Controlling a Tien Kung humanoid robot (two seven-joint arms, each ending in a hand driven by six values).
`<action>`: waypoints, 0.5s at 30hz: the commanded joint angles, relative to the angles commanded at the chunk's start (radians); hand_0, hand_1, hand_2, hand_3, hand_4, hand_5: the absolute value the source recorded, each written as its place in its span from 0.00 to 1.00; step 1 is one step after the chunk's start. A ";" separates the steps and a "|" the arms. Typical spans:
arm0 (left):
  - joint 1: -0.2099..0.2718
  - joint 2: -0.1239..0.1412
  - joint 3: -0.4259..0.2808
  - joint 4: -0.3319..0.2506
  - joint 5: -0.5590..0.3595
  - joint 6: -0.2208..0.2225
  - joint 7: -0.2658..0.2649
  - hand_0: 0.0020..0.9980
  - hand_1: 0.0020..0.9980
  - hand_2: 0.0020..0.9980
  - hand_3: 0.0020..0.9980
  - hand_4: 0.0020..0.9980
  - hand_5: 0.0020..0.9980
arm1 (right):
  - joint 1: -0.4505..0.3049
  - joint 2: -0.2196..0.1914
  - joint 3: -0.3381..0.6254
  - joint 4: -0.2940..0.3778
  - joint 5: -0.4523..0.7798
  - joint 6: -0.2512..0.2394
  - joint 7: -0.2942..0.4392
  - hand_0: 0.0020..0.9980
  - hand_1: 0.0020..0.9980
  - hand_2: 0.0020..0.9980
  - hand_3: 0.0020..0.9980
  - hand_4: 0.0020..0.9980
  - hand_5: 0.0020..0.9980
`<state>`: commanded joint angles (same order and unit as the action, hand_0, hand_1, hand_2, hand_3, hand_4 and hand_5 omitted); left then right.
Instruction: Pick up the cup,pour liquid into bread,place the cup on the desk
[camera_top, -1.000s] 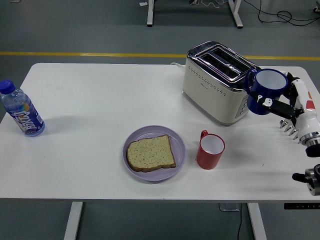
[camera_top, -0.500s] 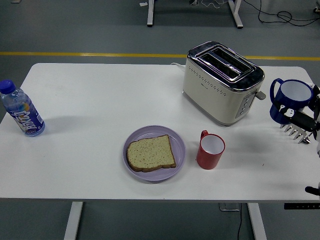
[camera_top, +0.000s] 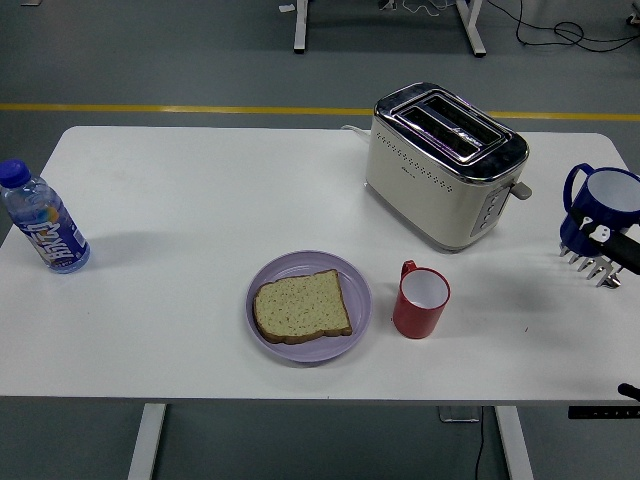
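The right hand (camera_top: 612, 248), fingers closed around the blue cup (camera_top: 603, 206), has carried it from beside the toaster (camera_top: 443, 163) out to the table's (camera_top: 200, 200) right edge. The cup is still held above the table, pouring finished. On the white table sit the purple plate (camera_top: 308, 305) with its bread slice (camera_top: 301, 305), a red mug (camera_top: 420, 299), and a water bottle (camera_top: 41, 219). Grey floor with a yellow line (camera_top: 180, 107) lies beyond.

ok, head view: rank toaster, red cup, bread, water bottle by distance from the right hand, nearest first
Right hand is at the table's right edge, holding the blue cup.
1. Toaster, just to its left
2. Red cup, centre-right
3. Bread, on the plate
4. Water bottle, far left
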<state>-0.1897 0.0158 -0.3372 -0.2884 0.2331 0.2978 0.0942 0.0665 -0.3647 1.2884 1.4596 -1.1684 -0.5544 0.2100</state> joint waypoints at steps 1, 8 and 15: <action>0.000 0.000 0.000 0.000 0.001 0.000 0.000 0.68 0.69 0.69 0.55 0.25 1.00 | -0.003 0.002 0.002 -0.001 0.001 -0.002 0.002 0.42 0.31 0.45 0.47 0.75 0.00; 0.003 -0.003 -0.009 0.000 0.016 -0.001 0.006 0.68 0.69 0.69 0.55 0.25 1.00 | -0.026 0.024 0.014 -0.019 -0.003 -0.012 0.013 0.42 0.32 0.45 0.46 0.74 0.00; 0.006 -0.004 -0.017 0.000 0.031 -0.003 0.012 0.68 0.69 0.69 0.55 0.25 1.00 | -0.038 0.036 0.013 -0.031 0.009 -0.026 0.035 0.42 0.32 0.45 0.46 0.74 0.00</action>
<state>-0.1837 0.0114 -0.3545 -0.2882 0.2643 0.2952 0.1057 0.0281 -0.3285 1.3013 1.4281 -1.1599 -0.5801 0.2448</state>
